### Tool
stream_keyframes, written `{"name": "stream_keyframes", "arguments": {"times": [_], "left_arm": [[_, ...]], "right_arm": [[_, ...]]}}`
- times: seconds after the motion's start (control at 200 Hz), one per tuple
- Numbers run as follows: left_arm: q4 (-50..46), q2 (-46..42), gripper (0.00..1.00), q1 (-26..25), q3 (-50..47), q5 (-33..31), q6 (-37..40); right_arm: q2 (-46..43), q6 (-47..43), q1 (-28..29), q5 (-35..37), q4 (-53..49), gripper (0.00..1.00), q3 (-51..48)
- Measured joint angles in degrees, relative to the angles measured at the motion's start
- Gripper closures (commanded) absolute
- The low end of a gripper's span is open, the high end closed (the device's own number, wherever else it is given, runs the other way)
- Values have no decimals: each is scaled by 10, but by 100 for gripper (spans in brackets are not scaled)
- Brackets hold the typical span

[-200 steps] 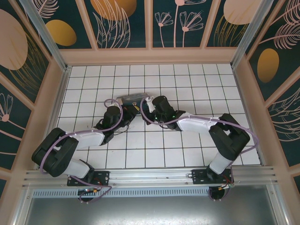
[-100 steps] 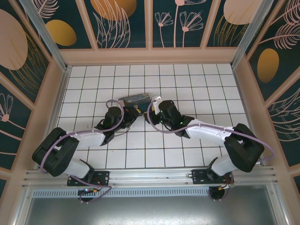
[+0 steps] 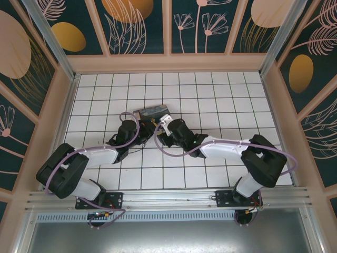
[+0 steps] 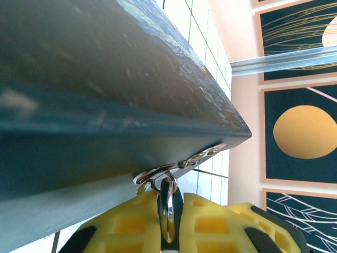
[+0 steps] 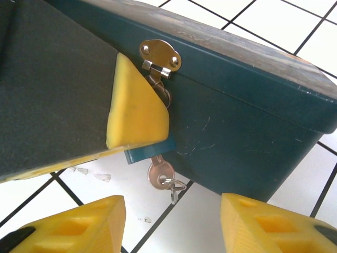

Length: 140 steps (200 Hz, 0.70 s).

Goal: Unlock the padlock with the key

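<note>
Floor [image 3: 210,95] is laid in white tiles with dark grout lines. One dark blue-grey box [image 3: 151,112] is set flat on it, just left of centre, slightly skewed to the grid. A few small clear flecks [image 5: 102,177] are scattered on the tile beside the box

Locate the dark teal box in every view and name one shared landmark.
Top external: the box lies mid-floor, just left of centre.
Left wrist: the box slants across the upper left.
Right wrist: the box spans the upper right.
Shared landmark: the white tiled floor; both wrist views add the metal hasp.
</note>
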Motion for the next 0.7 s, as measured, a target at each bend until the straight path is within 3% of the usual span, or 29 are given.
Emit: {"name": "stream_keyframes", "arguments": {"times": [0.255,0.701], "left_arm": [[-1,0,100,0,0,2,0],[0,0,100,2,7,-12,3]], "right_arm": [[30,-13,-4,7,0,55,30],[48,-7,-30,-66,-4,92,52]]}}
